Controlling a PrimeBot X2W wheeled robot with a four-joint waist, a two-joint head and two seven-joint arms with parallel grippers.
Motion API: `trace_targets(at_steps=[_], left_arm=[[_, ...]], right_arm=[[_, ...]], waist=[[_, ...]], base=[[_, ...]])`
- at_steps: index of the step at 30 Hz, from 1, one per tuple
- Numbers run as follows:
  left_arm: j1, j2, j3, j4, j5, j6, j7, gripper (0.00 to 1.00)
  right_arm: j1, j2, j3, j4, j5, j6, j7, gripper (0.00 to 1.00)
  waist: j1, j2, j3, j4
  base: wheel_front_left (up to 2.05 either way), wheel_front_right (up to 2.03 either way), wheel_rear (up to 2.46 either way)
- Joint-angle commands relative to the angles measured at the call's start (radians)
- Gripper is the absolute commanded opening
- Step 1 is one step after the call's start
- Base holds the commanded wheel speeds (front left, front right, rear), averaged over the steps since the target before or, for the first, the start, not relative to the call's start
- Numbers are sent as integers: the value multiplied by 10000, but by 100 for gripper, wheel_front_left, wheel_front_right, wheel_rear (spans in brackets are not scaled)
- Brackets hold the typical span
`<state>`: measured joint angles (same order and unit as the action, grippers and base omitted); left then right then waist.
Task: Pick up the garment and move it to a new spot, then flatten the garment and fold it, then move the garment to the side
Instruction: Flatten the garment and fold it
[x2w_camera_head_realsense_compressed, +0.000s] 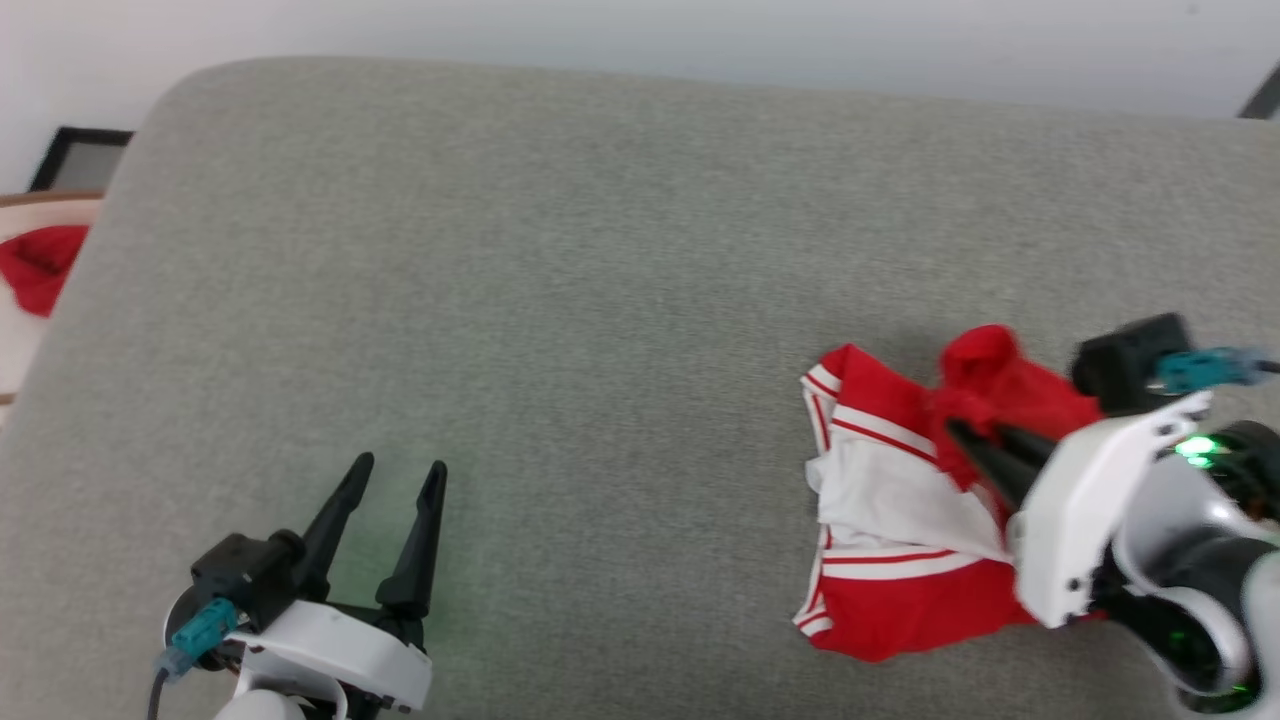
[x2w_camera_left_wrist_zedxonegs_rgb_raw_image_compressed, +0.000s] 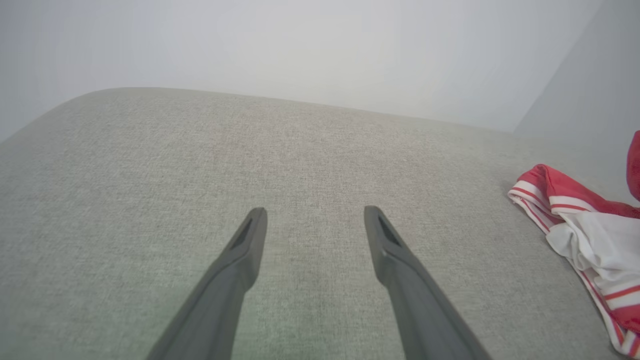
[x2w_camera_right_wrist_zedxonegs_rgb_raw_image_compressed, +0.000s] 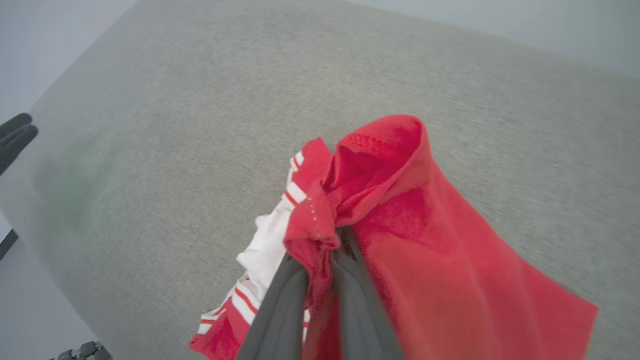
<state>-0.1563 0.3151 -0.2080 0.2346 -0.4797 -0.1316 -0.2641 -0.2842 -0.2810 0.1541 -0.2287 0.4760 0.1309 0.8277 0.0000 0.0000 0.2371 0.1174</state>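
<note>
While the right gripper (x2w_camera_head_realsense_compressed: 975, 440) was closed almost completely, its 2 dark fingers pinched a bunched fold of the red shirt (x2w_camera_head_realsense_compressed: 900, 500) between them. From the right wrist view, the red cloth (x2w_camera_right_wrist_zedxonegs_rgb_raw_image_compressed: 425, 240) rose in a crumpled peak just past the fingertips of that gripper (x2w_camera_right_wrist_zedxonegs_rgb_raw_image_compressed: 322, 260) and draped down over both fingers, with a white sleeve and red-striped trim hanging to the left of them. The shirt sat crumpled at the right side of the grey cushion (x2w_camera_head_realsense_compressed: 600, 300), near its front edge; its lower red hem and white striped parts seemed to rest on the fabric, though how much of it was raised could not be told. No lettering showed on it.

The left gripper (x2w_camera_head_realsense_compressed: 400, 465) was at the front left of the cushion, well apart from the shirt, its fingers spread wide and holding nothing. Seen from the left wrist, that gripper (x2w_camera_left_wrist_zedxonegs_rgb_raw_image_compressed: 315, 212) pointed across bare grey fabric, and the shirt's striped edge (x2w_camera_left_wrist_zedxonegs_rgb_raw_image_compressed: 590, 235) lay far off to the right.

Beyond the cushion's left edge, a small plain red cloth (x2w_camera_head_realsense_compressed: 40, 265) lay on a pale surface.
</note>
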Motion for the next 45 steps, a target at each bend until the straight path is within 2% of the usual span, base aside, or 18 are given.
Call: trace_targets(at_steps=[1, 10, 23, 27, 28, 30, 31, 32, 38, 45], left_arm=[[50, -53, 3, -3, -40, 23, 11, 100], [-236, -234, -107, -11, -141, 23, 11, 100], [-504, -235, -130, 64, -255, 23, 11, 100], [-500, -167, -90, 115, -261, 23, 11, 100], [-491, -158, -83, 136, -249, 23, 11, 100], [-429, -132, -59, 170, -216, 23, 11, 100], [-381, -123, -45, 179, -196, 23, 11, 100], [-325, -110, -20, 199, -183, 23, 11, 100], [-60, -18, 79, 244, -132, 23, 11, 100], [205, 90, 135, 305, -74, 23, 11, 100]], right_arm=[[-200, 88, 356, 136, 40, -4, -17, 0], [-418, 260, 1360, 1389, -6, -4, -444, 0], [-256, 741, 1738, 3567, -172, -8, -1658, 0], [-390, 839, 1801, 3827, -100, -8, -2001, 0], [-450, 871, 1814, 3896, -66, -8, -2103, 5], [-537, 877, 1847, 3941, -1, -8, -2344, 46], [-574, 861, 1858, 3945, 33, -8, -2459, 93], [-593, 845, 1855, 3950, 70, -10, -2566, 100], [-656, 666, 1775, 3680, 466, -8, -3217, 100], [-514, -29, 1736, 3401, 953, -7, -4197, 100]], waist=[[0, 0, -24, 296], [0, 0, 371, 695], [0, 0, 767, 726], [0, 0, 691, 597], [0, 0, 648, 542], [0, 0, 524, 408], [0, 0, 454, 338], [0, 0, 367, 256], [0, 0, -144, -337], [0, 0, -618, -1092]], base=[[0, 0, 0], [0, 0, 0], [0, 0, 0], [0, 0, 0], [0, 0, 0], [0, 0, 0], [0, 0, 0], [0, 0, 0], [0, 0, 0], [0, 0, 0]])
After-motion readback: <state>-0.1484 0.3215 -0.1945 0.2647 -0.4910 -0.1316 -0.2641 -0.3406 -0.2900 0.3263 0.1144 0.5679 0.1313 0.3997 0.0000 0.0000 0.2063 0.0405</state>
